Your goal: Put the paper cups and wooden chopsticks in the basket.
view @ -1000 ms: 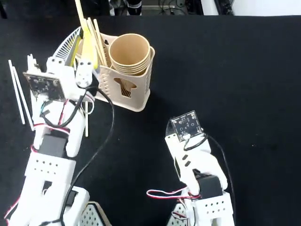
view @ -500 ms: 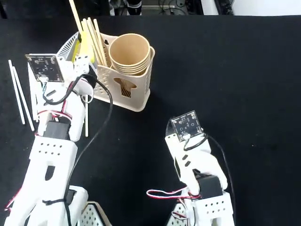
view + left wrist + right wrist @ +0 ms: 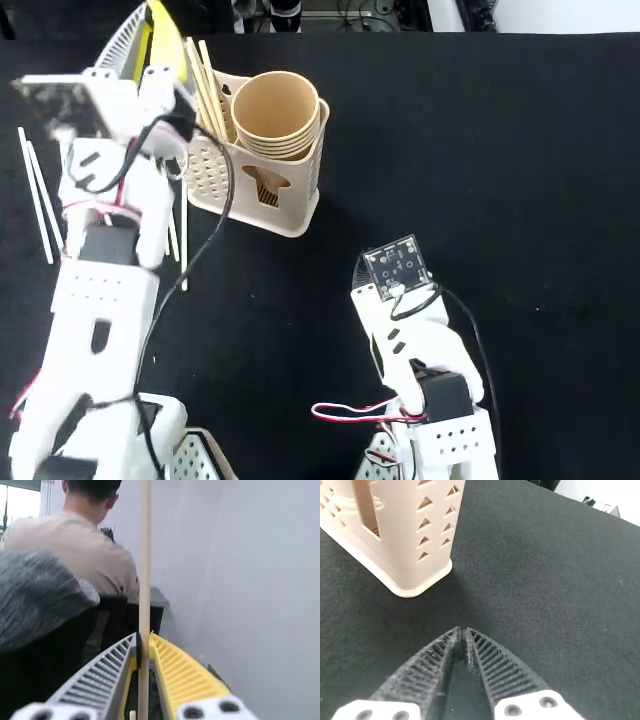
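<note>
Your left pincer (image 3: 143, 642) clamps one chopstick (image 3: 145, 555); skewed lowering could jam it against the basket (image 3: 262, 190) rim. Right pincer (image 3: 462, 631) together, empty.

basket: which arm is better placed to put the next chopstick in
Left. The left hand is shut on a chopstick, up high beside the basket. The right hand is shut on nothing, low over the table, short of the basket.

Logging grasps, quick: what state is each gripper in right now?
Left gripper: closed on a chopstick.
Right gripper: closed, holding nothing.
</note>
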Controlling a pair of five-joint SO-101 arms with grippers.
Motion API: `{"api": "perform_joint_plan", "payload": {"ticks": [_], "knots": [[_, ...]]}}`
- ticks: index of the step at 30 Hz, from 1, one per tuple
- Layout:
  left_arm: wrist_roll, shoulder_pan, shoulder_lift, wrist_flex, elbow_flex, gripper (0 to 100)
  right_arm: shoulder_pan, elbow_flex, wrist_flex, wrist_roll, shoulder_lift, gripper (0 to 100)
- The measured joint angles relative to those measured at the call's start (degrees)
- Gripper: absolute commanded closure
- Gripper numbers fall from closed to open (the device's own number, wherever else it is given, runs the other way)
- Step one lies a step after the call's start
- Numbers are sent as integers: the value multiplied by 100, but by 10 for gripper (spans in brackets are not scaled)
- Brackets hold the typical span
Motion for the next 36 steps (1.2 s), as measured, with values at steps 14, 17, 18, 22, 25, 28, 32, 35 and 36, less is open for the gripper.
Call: {"api": "perform_joint_plan", "payload": {"ticks": [14, 17, 18, 22, 25, 28, 32, 35, 36], "knots": [[26, 9, 1222, 229, -53, 805, 0, 0, 0, 0, 0, 984], [448, 9, 888, 949, -44, 780, 0, 0, 0, 0, 0, 984], [624, 9, 756, 1240, -53, 778, 0, 0, 0, 0, 0, 984], [941, -62, 273, 2233, -229, 779, 0, 0, 0, 0, 0, 984], [976, -387, 9, 3033, -712, 780, 0, 0, 0, 0, 0, 984], [976, -1011, -26, 4105, -1398, 777, 0, 0, 0, 0, 0, 984], [967, -2101, 484, 5618, -2435, 776, 0, 0, 0, 0, 0, 984], [598, -2822, 1275, 6374, -3095, 777, 0, 0, 0, 0, 0, 984], [422, -2998, 1600, 6541, -3297, 777, 0, 0, 0, 0, 0, 984]]}}
